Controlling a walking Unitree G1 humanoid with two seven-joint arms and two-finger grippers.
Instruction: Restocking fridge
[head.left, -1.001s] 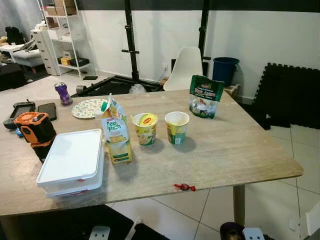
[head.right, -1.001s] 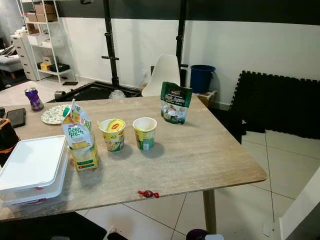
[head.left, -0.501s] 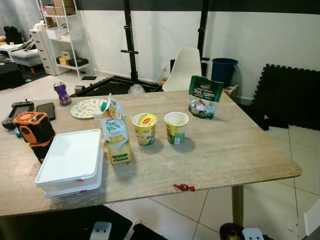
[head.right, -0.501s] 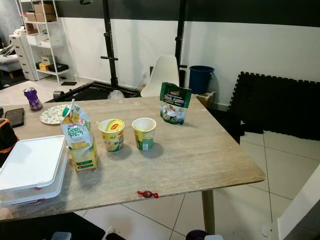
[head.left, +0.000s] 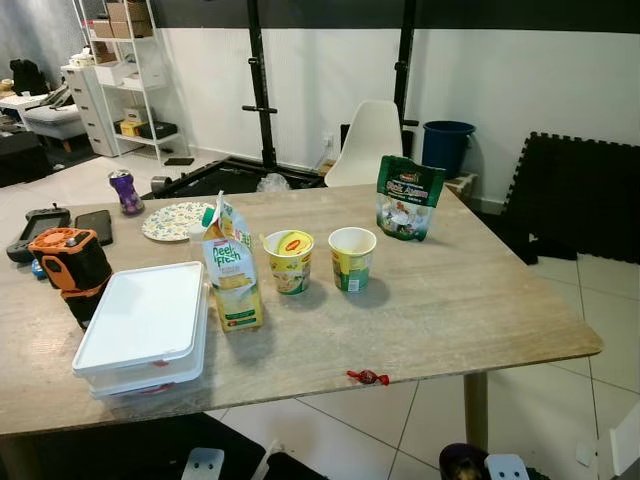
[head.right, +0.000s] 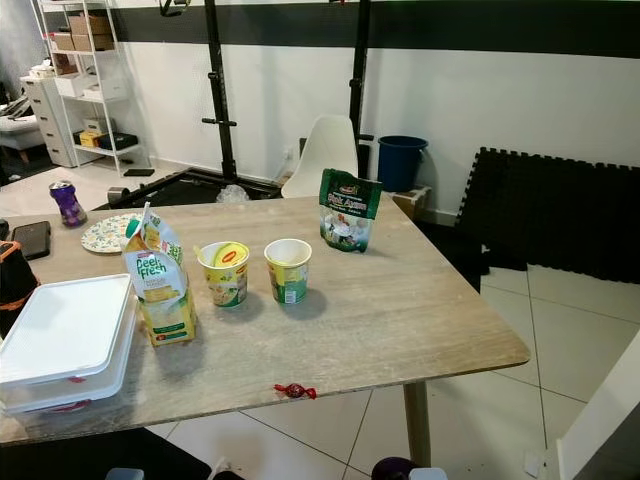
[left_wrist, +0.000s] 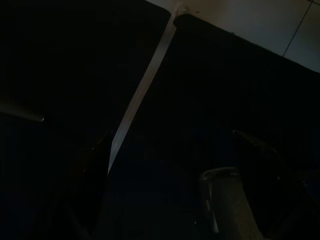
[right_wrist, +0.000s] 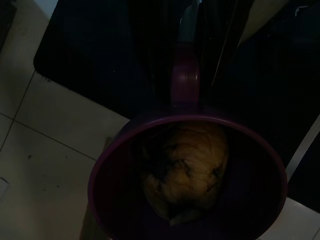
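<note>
step: pick first item off counter (head.left: 480, 300) | carton (head.left: 232, 270) near-left by tub (head.left: 145, 320), cups (head.left: 290, 258) mid, pouch (head.left: 403, 195) far | both arms hang low, can't tell hand state | tip: step closer, grab carton low so it won't tip

Juice carton (head.left: 232, 272), left of frame centre: "Peel Fresh" in green on white. Noodle cup (head.left: 289, 260) beside it: red-and-yellow Maggi logo on the peeled lid. Green pouch (head.left: 404, 196), upper centre: white lettering, too small to read.
</note>
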